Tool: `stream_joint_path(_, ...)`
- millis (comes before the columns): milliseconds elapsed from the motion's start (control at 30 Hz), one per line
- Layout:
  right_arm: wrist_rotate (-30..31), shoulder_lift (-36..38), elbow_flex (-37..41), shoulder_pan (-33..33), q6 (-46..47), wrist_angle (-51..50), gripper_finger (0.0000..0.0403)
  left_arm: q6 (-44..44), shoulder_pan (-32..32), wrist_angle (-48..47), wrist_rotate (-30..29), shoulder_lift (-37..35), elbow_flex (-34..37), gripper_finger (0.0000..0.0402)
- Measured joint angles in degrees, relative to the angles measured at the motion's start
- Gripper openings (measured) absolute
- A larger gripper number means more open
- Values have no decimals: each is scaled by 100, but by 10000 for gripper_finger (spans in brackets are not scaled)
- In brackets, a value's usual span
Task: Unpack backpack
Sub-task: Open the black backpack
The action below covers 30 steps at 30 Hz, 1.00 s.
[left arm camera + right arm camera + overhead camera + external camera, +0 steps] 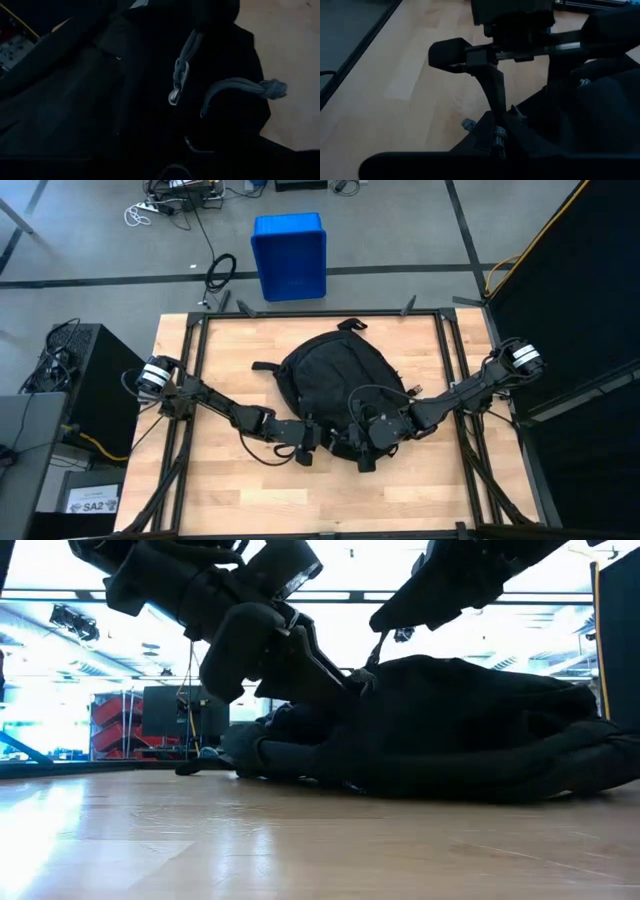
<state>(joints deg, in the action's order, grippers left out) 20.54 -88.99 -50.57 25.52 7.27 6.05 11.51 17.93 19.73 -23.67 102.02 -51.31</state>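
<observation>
The black backpack [335, 380] lies flat in the middle of the wooden table, also seen in the low view [480, 720]. Both grippers are at its near edge. My right gripper [365, 442] [378, 618] is shut on a grey zipper cord. My left gripper [312, 445] [525, 117] stands open just left of it, fingers pointing down at the fabric beside the zipper. A second zipper pull [245, 89] with a knotted cord lies loose on the backpack. My right gripper pinches the grey cord [192, 45] of one zipper pull at its upper end, coming from above. The cord runs straight down to the metal pull [176, 92], which stays on the backpack. My left gripper has one finger [495, 100] reaching the backpack fabric beside that zipper. Its other finger is hidden, and I cannot tell whether it touches.
A blue plastic bin [290, 255] stands on the floor beyond the table's far edge. Black frame rails [195, 380] run along the table's left and right sides. Bare wood [250, 490] lies near and left of the backpack. A backpack strap [265, 367] points toward the left.
</observation>
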Motion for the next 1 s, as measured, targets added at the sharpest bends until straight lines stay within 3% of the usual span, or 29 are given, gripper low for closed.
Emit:
stream_joint_path(333, -20, -2, 2, 109, -324, 458, 0, -19, 4, 46, 248, 0, 0, 166)
stream_joint_path(433, -18, -3, 4, 110, -268, 542, 0, 19, 4, -72, 36, 0, 0, 134)
stream_joint_path(600, -18, -4, 4, 171, -214, 532, 0, 318, 11, -112, -208, 0, 0, 19)
stream_joint_path(767, -22, -4, 2, 272, -26, 163, 0, 451, 25, -365, -299, -114, 4, 1)
stream_joint_path(1000, -156, 13, -14, 595, 503, -524, 0, 26, 260, -1626, -848, -573, 4, 0)
